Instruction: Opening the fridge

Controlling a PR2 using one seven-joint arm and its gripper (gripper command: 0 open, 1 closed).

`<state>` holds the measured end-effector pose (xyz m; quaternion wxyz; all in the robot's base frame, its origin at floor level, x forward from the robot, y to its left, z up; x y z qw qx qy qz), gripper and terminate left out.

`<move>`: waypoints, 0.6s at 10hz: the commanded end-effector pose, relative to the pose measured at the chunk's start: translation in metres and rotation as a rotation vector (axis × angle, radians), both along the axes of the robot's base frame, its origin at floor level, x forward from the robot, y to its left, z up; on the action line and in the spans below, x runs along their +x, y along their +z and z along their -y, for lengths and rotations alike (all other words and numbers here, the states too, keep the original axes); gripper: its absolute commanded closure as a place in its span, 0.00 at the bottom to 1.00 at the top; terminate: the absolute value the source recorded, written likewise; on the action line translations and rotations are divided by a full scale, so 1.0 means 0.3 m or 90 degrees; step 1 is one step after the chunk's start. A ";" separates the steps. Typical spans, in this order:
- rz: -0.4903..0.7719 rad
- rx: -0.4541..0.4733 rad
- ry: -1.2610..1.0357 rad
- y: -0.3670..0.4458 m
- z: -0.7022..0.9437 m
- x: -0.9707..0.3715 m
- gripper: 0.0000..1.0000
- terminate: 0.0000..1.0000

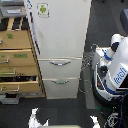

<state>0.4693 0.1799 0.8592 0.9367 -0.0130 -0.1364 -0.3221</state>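
Tan wood fills the exterior view's left: a drawer cabinet (19, 62) stands against the left edge, its drawers stacked one above another with pale handles, green labels on the upper fronts, and one lower drawer showing dark contents. Touching its right side stands the fridge (60, 35), tall and off-white, running from the top edge down past the middle of the frame. Its large upper door is shut flat, and a small sticker (43, 9) with a green figure sits near the door's top left corner. Below the door are two drawers, each with a curved silver handle (60, 63), both shut flush with the front. Dark floor (65, 112) spreads under everything to the bottom edge. Along that bottom edge two pale grippers (35, 119) rise, well apart from each other, one left of centre and one right of centre, both clear of the fridge and closed on nothing. At the exterior view's right edge stands a white-and-blue rounded robot (114, 67), just beside the lower right corner of the fridge, with pale cables looping between the two.
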 end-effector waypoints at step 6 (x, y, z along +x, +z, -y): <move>-0.198 -0.084 0.158 0.018 -0.042 0.566 0.00 0.00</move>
